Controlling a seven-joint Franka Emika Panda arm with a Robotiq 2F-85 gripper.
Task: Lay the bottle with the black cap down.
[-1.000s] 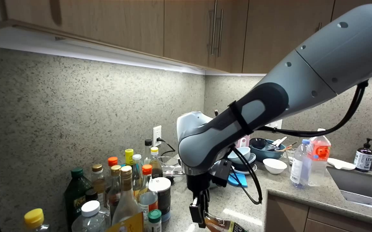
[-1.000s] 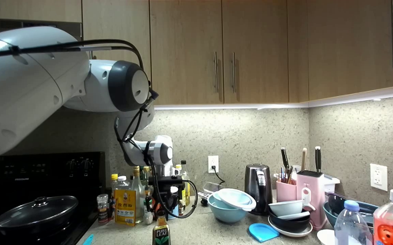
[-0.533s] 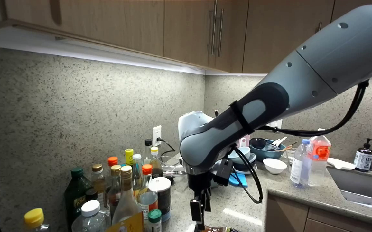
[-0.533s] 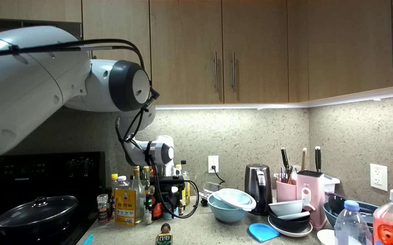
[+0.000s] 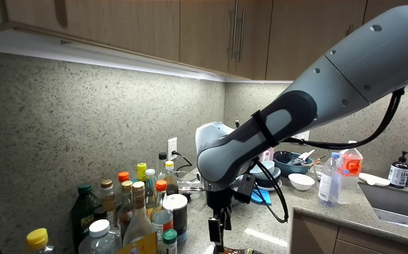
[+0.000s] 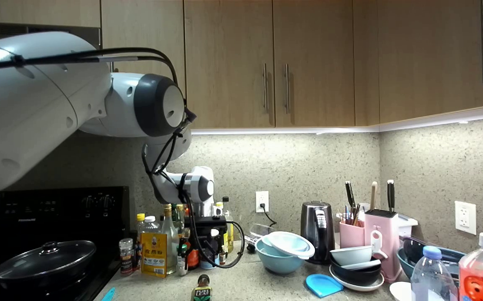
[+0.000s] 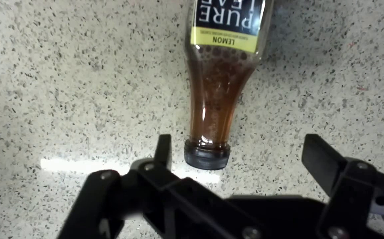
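The bottle with the black cap, an amber Pure Leaf lemon tea bottle (image 7: 217, 89), lies on its side on the speckled counter (image 7: 112, 99). Its cap (image 7: 207, 156) points toward my gripper (image 7: 238, 147). The jaws stand wide apart, one on each side of the cap and clear of it, the cap being much closer to the left finger (image 7: 163, 149) of the wrist view. Only a strip of the bottle (image 5: 237, 251) shows at the bottom of an exterior view, just below the gripper (image 5: 221, 237). Elsewhere the bottle's neck and label (image 6: 202, 292) appear, its lower end cut off by the frame.
Several condiment bottles (image 5: 138, 203) crowd along the wall, close to the gripper. Bowls (image 6: 281, 261), a kettle (image 6: 317, 234) and a blue flat piece (image 6: 324, 285) stand farther along. Two drink bottles (image 5: 329, 180) are by the sink (image 5: 398, 203). A lidded pan (image 6: 45, 263) sits on the stove.
A second ago my gripper was shut on the bottle's neck, with the bottle tilted. It has since dropped flat onto the counter as the jaws opened. Over the last half second nothing visibly moved.
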